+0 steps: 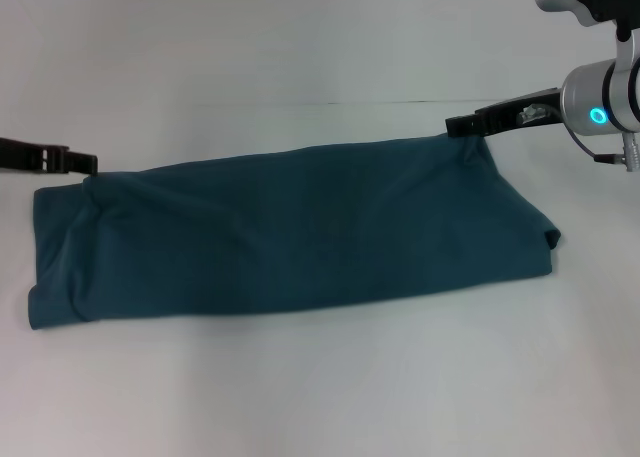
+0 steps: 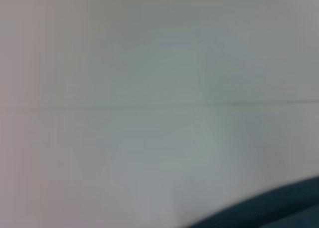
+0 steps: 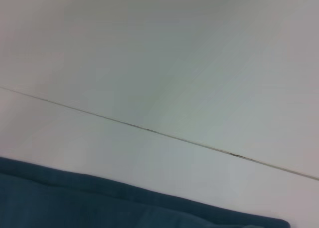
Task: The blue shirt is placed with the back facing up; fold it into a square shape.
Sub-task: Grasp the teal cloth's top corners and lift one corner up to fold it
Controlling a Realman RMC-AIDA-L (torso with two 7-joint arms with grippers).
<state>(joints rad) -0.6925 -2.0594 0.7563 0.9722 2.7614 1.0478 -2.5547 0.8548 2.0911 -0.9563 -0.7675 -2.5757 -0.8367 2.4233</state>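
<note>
Shirt [image 1: 290,232] long axis left–right; left gripper [image 1: 88,164], right gripper [image 1: 462,126] at far corners, finger state indiscernible

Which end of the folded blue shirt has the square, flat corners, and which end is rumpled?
The blue shirt is square and flat at the robot's left end, by the left end effector; the end by the right end effector is rumpled.

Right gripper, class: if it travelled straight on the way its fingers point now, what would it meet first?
The right gripper points toward the robot's left, at the far right corner of the blue shirt. It would probably meet that far edge of the shirt first, though its height above the cloth is unclear.
</note>
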